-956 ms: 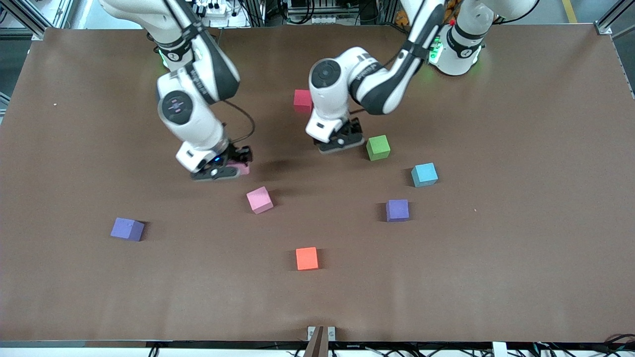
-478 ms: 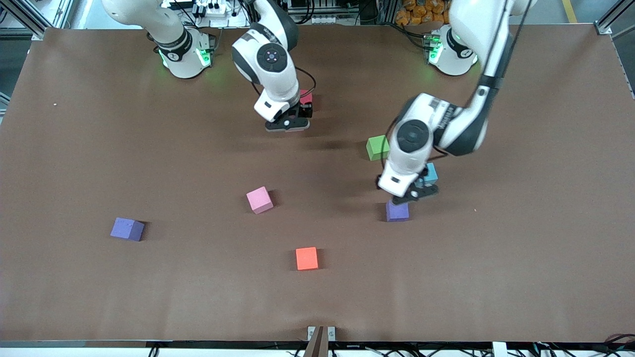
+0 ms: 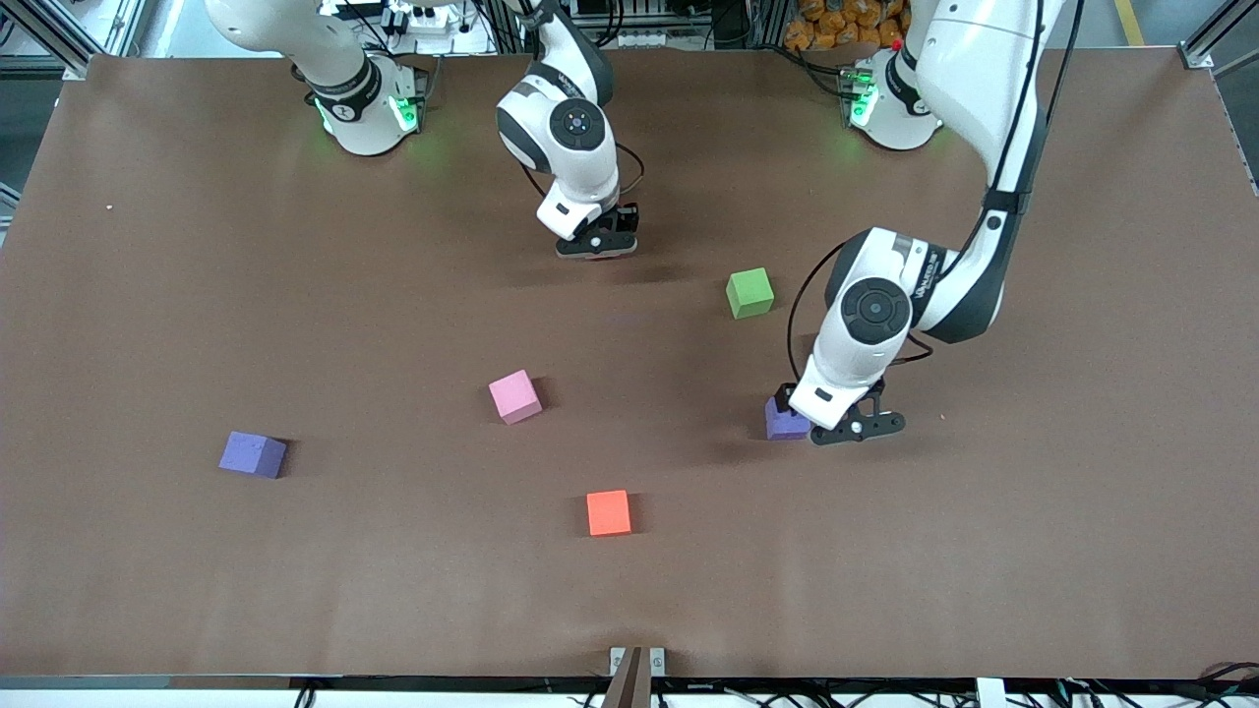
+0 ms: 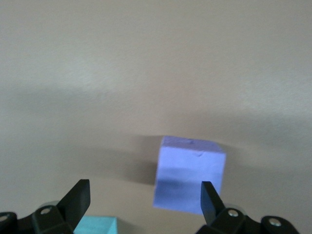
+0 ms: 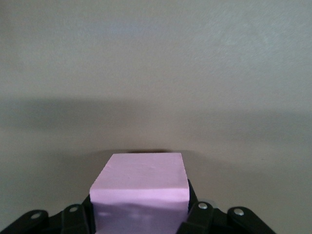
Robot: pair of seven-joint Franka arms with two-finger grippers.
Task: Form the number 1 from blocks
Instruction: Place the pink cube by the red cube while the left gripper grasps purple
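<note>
Both arms have swung: right gripper [image 3: 597, 246] carries a pink block [image 5: 141, 187]; left gripper [image 3: 854, 429], jaws released, must straddle the purple block [image 3: 785, 421].

My front camera looked down from high across the table [image 3: 148, 246], facing both bases along its top edge. Each wrist camera sat close above the tabletop, looking past its own fingers. The purple block [image 3: 784, 423] [image 4: 190, 175] appeared in front and left wrist views.
</note>
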